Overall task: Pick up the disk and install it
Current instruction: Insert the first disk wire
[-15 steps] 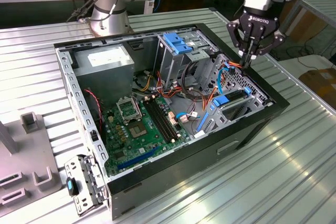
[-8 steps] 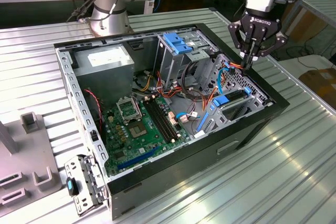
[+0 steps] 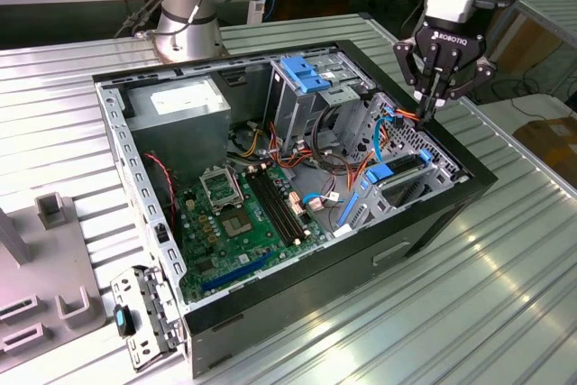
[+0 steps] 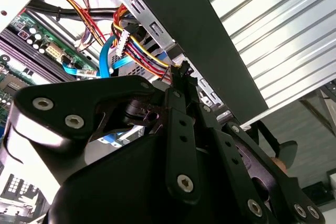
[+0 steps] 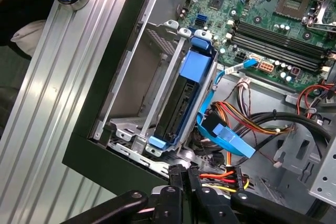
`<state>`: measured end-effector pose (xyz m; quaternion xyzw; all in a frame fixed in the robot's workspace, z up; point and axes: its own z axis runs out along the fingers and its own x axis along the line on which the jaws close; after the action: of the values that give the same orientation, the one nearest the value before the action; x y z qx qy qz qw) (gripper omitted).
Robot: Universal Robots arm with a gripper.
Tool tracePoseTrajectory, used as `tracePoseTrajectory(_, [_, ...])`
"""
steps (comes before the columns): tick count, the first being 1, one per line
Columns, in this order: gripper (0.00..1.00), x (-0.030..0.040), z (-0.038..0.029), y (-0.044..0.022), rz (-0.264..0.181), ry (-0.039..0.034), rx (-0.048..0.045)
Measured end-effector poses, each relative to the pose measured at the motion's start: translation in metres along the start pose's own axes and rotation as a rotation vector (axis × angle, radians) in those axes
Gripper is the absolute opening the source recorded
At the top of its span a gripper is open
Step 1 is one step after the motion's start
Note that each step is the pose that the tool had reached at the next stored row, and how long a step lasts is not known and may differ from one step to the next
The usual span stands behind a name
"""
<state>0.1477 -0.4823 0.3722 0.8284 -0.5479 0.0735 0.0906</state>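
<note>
A ribbed metal counter [image 3: 505, 295] is being occupied by an open black computer case [image 3: 297, 286]. The disk [image 5: 176, 106], dark and framed in light-blue plastic, is being carried in the grey steel drive cage [image 5: 152, 77]. Above it, the end effector [image 3: 424, 113] is being shown with fingers nearly closed beside bundled wires [image 5: 220, 174]. A black cable connector is being pinched.

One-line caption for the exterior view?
Nearly shut black gripper hovers over the grey metal drive cage holding the blue-railed dark disk, inside an open black computer case.
</note>
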Motion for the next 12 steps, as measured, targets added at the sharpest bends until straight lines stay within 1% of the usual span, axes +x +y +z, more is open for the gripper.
tracePoseTrajectory(4, [0.16,-0.0002,0.0007,0.0007,0.021,-0.0003,-0.0053])
tracePoseTrajectory(7, [0.16,0.0024,0.0017,0.0047,0.022,-0.0005,-0.0054])
tracePoseTrajectory(12, [0.16,0.0026,0.0019,0.0053,0.022,-0.0005,-0.0054])
